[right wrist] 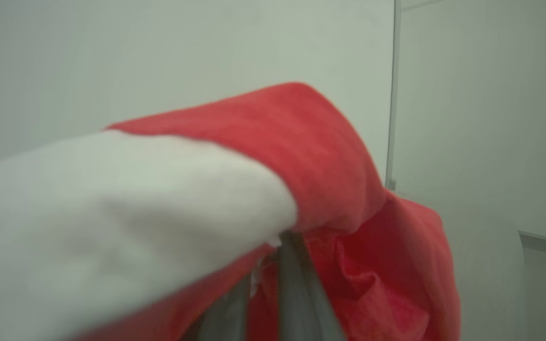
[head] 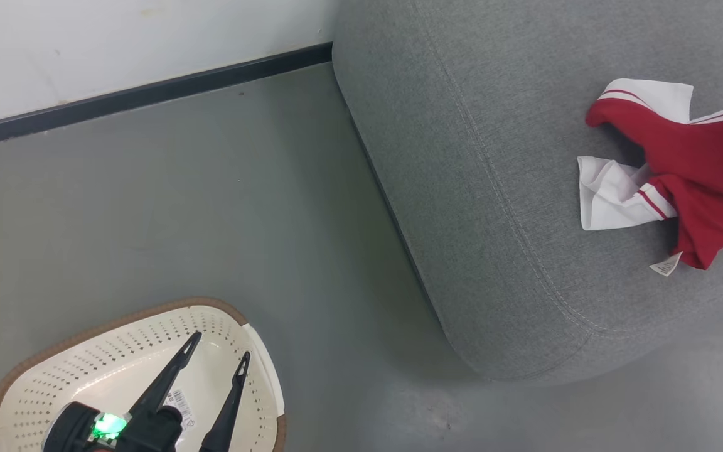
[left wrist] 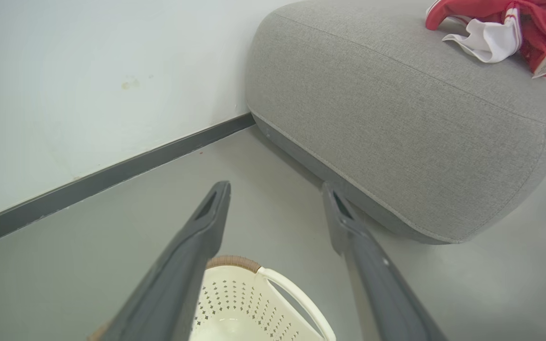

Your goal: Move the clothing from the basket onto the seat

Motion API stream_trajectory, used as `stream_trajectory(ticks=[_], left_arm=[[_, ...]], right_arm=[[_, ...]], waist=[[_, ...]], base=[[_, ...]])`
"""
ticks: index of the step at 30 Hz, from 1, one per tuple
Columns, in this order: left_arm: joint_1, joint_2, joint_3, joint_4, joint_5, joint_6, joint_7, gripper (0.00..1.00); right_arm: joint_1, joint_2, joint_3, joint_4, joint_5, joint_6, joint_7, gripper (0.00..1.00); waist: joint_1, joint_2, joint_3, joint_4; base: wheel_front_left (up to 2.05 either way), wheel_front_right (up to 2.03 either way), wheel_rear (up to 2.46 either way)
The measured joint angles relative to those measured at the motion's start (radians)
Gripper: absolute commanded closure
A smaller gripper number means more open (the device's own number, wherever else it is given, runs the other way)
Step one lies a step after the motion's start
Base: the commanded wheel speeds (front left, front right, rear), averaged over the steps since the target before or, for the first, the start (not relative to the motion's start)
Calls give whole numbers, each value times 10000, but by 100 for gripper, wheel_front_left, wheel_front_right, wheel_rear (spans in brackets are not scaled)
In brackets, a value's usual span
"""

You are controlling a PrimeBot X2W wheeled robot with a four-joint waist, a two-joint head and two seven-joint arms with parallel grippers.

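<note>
Down at seven o'clock in the head view, the left gripper (head: pixel 220 345) hangs over the basket (head: pixel 148 309), jaws spread wide, nothing in them. The right gripper (right wrist: pixel 273 258) has its jaws pinched tight on the clothing (right wrist: pixel 311 156), with red and white folds draped over them. Out at three o'clock, the clothing sits crumpled on the seat (head: pixel 493 157), well apart from the basket on the grey floor (head: pixel 211 207).
</note>
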Motion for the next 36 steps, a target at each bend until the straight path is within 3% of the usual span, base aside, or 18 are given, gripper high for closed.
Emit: stream_trajectory(ticks=[24,25,26,27,36], left_arm=[[-222,127,107,2,-2,-6,0,0],[-224,127,111,8,-2,-6,0,0],[-225,127,117,12,-2,-6,0,0],[-226,127,132,15,-2,-6,0,0],[-256,-12,176,155,-19,-10,0,0]], right_arm=[[-1500,-418,-23,4915,-115,-280,368,100],[-1500,-414,6,5024,-115,-280,368,93],[-1509,-410,29,5110,-117,-280,366,4],[-1515,-408,73,5170,-123,-280,359,0],[-1886,-360,713,5645,-642,-176,278,0]], waist=[[0,0,586,627],[-1,0,580,634],[-1,0,573,641],[-1,0,565,646],[-1,1,362,587]], base=[[0,0,0],[0,0,0],[0,0,0],[0,0,0],[0,0,0]])
